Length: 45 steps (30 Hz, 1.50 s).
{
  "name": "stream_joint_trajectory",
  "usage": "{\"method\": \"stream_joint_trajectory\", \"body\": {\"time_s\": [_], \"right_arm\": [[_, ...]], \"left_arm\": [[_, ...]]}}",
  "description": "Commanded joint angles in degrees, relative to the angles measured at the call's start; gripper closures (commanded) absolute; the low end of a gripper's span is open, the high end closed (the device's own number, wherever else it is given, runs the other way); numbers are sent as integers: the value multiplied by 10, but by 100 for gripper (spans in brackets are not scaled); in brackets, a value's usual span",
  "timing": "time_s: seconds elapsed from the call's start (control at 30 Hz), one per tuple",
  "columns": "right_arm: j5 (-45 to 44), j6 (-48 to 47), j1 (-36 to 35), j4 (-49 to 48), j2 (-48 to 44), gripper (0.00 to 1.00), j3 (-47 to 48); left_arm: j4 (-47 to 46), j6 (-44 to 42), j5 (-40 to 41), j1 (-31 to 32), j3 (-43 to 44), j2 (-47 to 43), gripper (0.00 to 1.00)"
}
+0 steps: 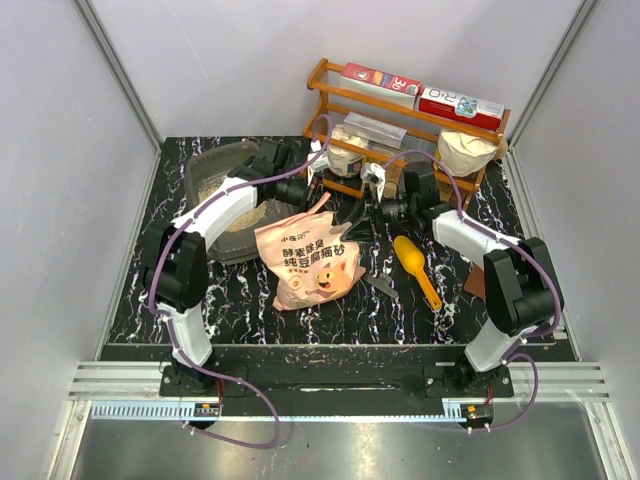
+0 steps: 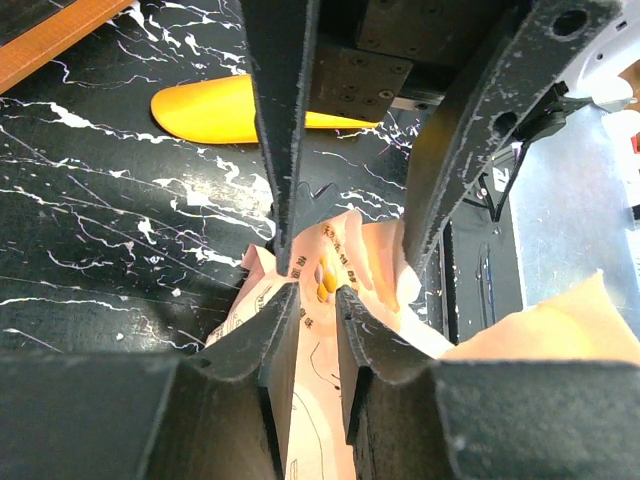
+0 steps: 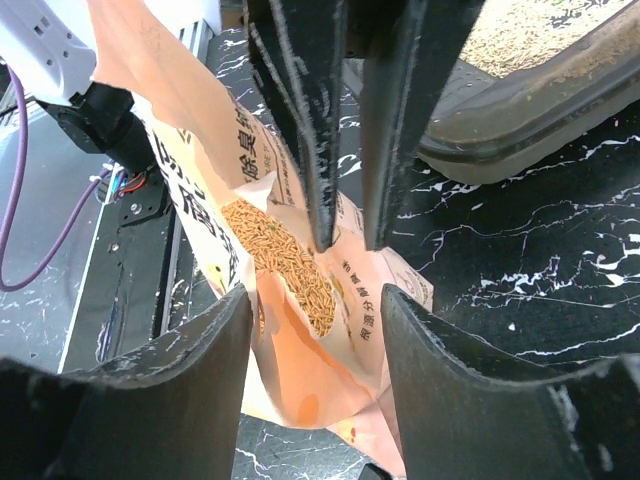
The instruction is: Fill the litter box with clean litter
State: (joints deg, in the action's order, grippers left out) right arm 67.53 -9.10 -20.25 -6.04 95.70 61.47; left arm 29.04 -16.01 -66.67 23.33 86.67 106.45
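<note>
The pink-orange bag (image 1: pixel 305 262) with the cat face lies mid-table, its mouth toward the back. My left gripper (image 2: pixel 317 292) is shut on the bag's top edge (image 2: pixel 330 250); it also shows in the top view (image 1: pixel 318 200). My right gripper (image 3: pixel 315 300) is open, its fingers either side of the bag's open mouth, and shows in the top view (image 1: pixel 362 215) just right of the left one. Beige pellets (image 3: pixel 290 260) show inside the bag. The dark grey litter box (image 1: pixel 200 170) sits at the back left with litter (image 1: pixel 232 205) in it; its rim (image 3: pixel 540 115) shows in the right wrist view.
A yellow-orange scoop (image 1: pixel 415 265) lies right of the bag and shows in the left wrist view (image 2: pixel 225 105). A wooden rack (image 1: pixel 330 85) with boxes and bags stands at the back. A small brown item (image 1: pixel 475 282) lies by the right arm. Walls close both sides.
</note>
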Motion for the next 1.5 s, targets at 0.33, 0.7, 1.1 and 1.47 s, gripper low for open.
{"method": "stream_joint_trajectory", "body": {"time_s": [0.33,0.7,1.1,1.47], "right_arm": [[50,240,-1,-339,54,41,-50],[74,235,-3,-342,55,42,-57],[84,242,-5,-353,68,46,-62],[89,281,-6,-375,71,83,-69]], "left_arm": [[-28,35,9,-14,25,-2,75],[-21,24,23,-31,25,-6,76],[-12,13,34,-46,37,-10,76],[10,12,31,-117,0,-70,76]]}}
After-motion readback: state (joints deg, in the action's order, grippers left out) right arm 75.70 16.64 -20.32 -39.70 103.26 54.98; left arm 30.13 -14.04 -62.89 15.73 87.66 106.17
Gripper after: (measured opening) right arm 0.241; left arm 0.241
